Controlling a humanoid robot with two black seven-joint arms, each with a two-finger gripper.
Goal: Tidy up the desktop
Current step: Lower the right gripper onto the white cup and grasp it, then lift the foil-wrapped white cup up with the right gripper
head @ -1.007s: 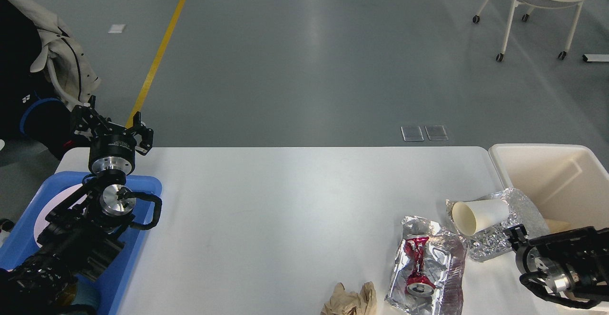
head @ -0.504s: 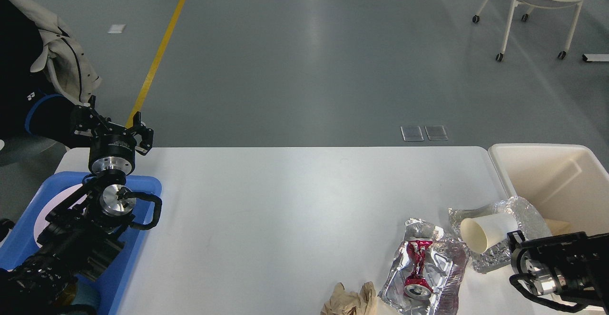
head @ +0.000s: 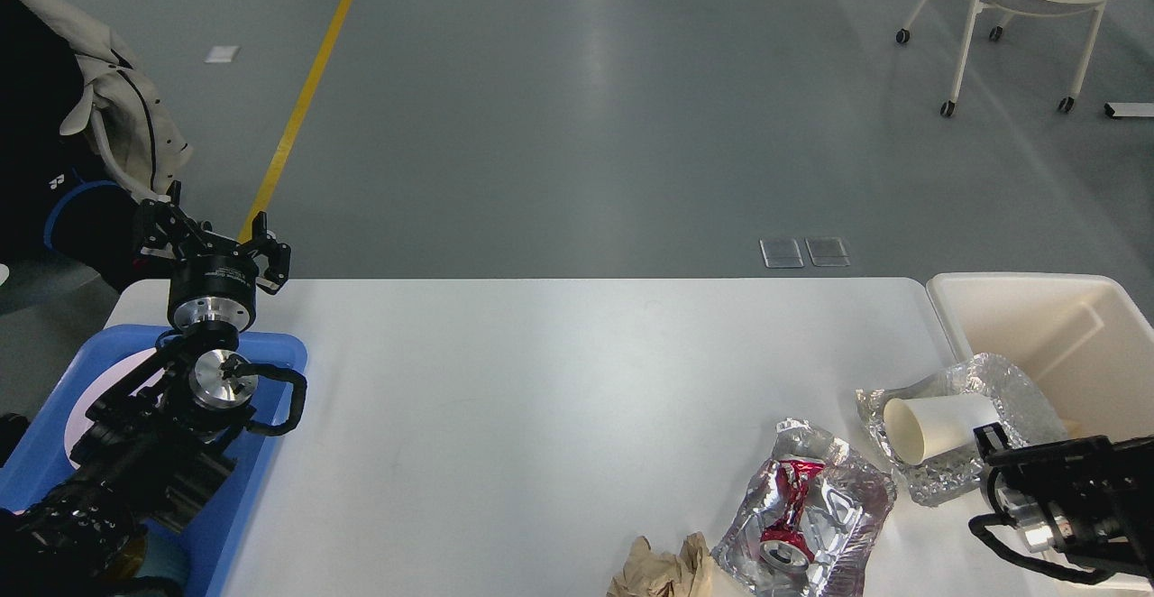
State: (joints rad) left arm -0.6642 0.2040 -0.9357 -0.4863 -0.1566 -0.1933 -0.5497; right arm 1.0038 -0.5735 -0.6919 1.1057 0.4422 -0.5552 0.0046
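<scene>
The worktop [head: 559,399] fills the lower half of the view, mostly bare in the middle, with the litter gathered at its near right. There, the paper cup [head: 938,426] lies on its side on a crumpled foil sheet [head: 1001,390], mouth toward the centre, just beside the cream bin [head: 1037,308] at the right end. Compared with a second ago, cup and foil have slid nearer and rightward, and the second foil piece [head: 811,516] carrying the crushed red can [head: 784,525] has twisted and shifted with them. The right gripper [head: 992,453] sits right at the cup's closed end; it is dark and seen end-on, so whether its fingers are spread or pinching the cup cannot be told. A brown paper wad [head: 663,570] sits untouched at the near edge.

Over on the left, the left gripper [head: 212,250] is raised above the blue tray's [head: 270,349] far corner, fingers spread, holding nothing, unchanged.

The call here: the right arm looks to be dragging the cup toward the bin, and the loose foil riding along may snag or spill over the edge.
</scene>
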